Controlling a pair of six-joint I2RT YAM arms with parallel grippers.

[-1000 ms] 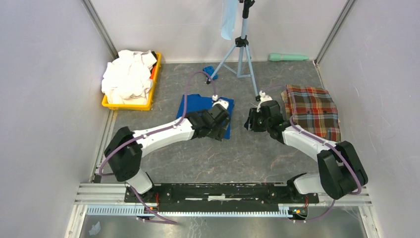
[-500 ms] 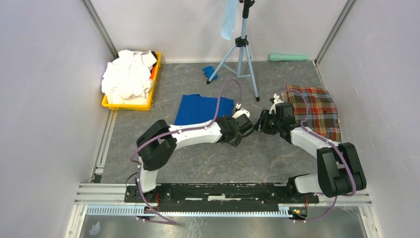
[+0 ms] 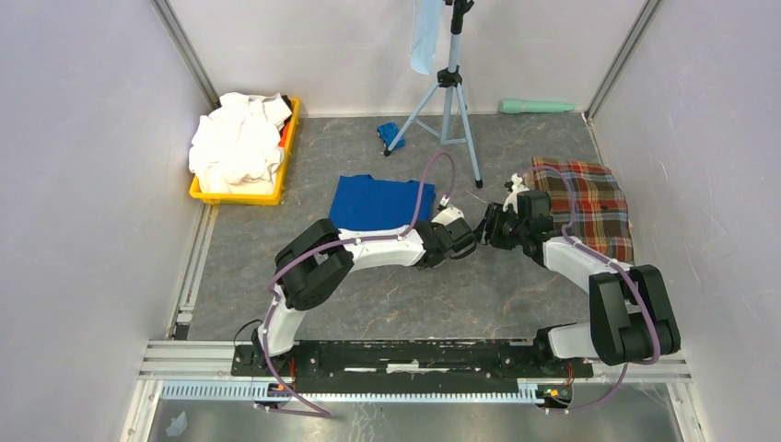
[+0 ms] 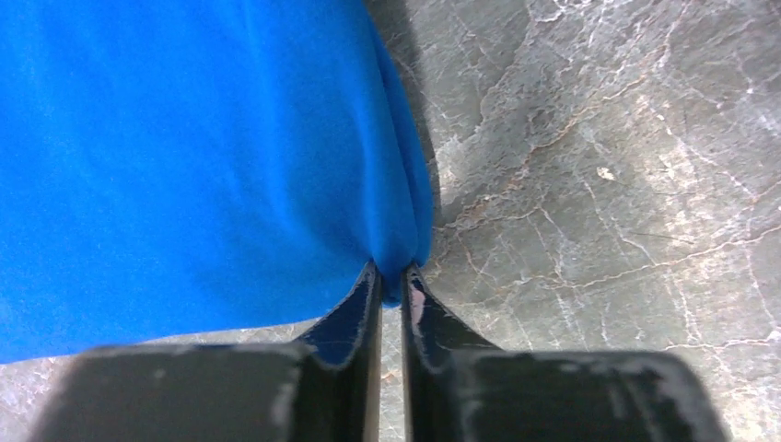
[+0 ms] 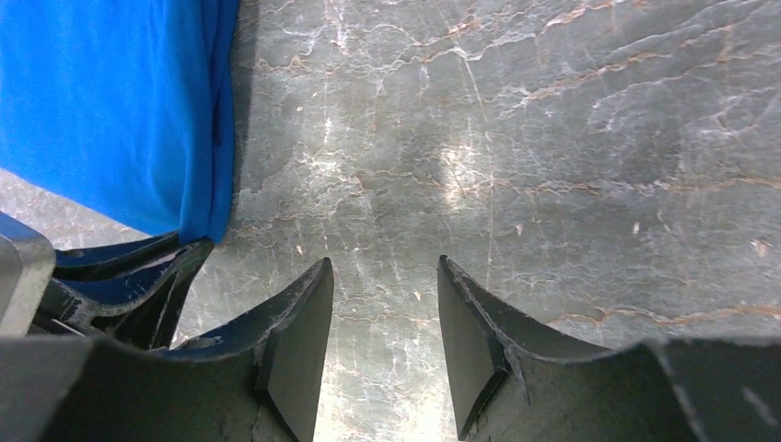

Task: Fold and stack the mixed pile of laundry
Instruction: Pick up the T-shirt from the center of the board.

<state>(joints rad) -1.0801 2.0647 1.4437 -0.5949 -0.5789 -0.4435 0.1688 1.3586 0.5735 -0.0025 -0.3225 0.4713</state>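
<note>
The folded royal-blue T-shirt [image 3: 378, 201] lies flat on the table's middle. My left gripper [image 3: 467, 242] is at its near right corner; in the left wrist view the left gripper [image 4: 391, 269] is shut on a pinch of the blue T-shirt [image 4: 184, 166] edge. My right gripper [image 3: 489, 230] faces it from the right; in the right wrist view the right gripper [image 5: 385, 262] stands open over bare table, beside the blue T-shirt [image 5: 101, 101]. The red-green plaid cloth [image 3: 585, 207] lies folded at the right. White shirts [image 3: 238, 143] fill a yellow tray [image 3: 241, 196].
A tripod [image 3: 448, 92] stands at the back centre with a narrow pale-blue cloth [image 3: 425, 37] hanging from it. A small bright-blue object [image 3: 389, 133] lies by its foot. A pale green cylinder [image 3: 536, 106] lies along the back wall.
My left arm has swung right, off the top of the blue T-shirt to its right corner, and its jaws have closed on the cloth. The right gripper shifted slightly right.
</note>
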